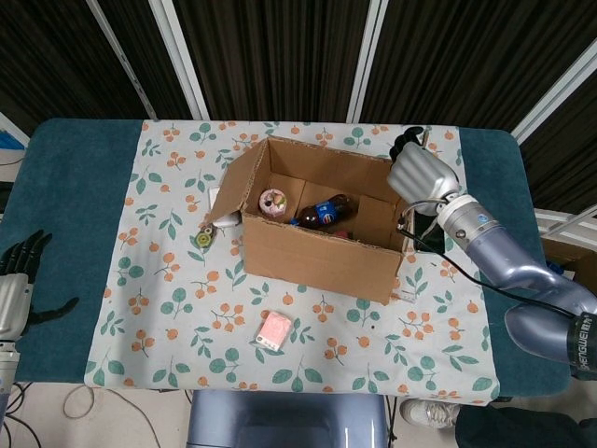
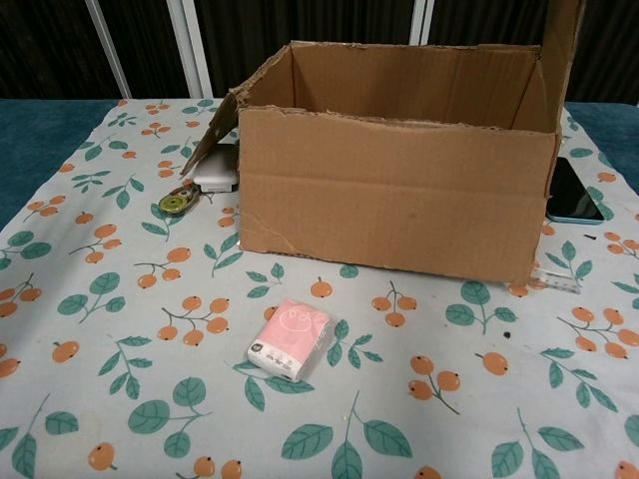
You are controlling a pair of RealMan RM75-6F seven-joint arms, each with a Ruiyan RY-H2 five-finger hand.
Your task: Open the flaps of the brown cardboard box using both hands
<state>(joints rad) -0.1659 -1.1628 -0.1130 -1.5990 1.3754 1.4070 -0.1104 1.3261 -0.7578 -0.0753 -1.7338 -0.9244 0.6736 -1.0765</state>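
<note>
Nearest, left hand (image 1: 14, 289) idle over the tabletop's left end, fingers spread, empty. Mid-tabletop, brown cardboard box (image 2: 399, 205) standing open-topped. Beyond, right hand (image 1: 422, 171) curled over the upright right flap (image 2: 561, 50). Probably last step: pressing that flap outward.

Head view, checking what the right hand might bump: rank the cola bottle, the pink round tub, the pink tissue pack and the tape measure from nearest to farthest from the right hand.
From the right hand:
1. Cola bottle, inside the box, middle.
2. Pink round tub, inside the box, left end.
3. Pink tissue pack, on the cloth in front of the box.
4. Tape measure, on the cloth left of the box.
</note>
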